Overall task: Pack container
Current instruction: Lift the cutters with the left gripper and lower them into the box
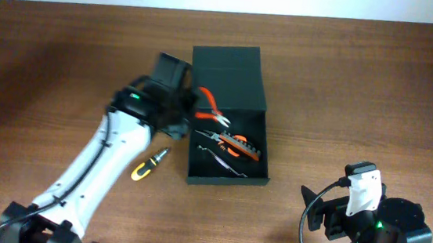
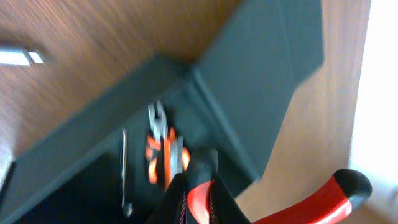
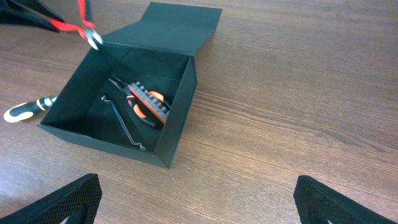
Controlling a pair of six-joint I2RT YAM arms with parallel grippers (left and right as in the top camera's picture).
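Observation:
The container (image 1: 265, 145) is a dark green-black box with its flap lid (image 1: 228, 75) folded open behind it; it also shows in the right wrist view (image 3: 180, 118) and the left wrist view (image 2: 93, 124). Inside lie orange-handled pliers (image 1: 238, 145) and a thin metal double-ended pick (image 1: 221, 160). My left gripper (image 1: 188, 108) is shut on red-handled pliers (image 1: 211, 105), held over the box's left rim; the red handle sits between the fingers (image 2: 198, 199). My right gripper (image 3: 196, 199) is open and empty over bare table, near the front right.
A yellow-and-black screwdriver (image 1: 150, 165) lies on the wooden table left of the box; its handle shows in the right wrist view (image 3: 25, 109). The small silver thing on the table is the screwdriver's tip. The table's far edge meets a white wall.

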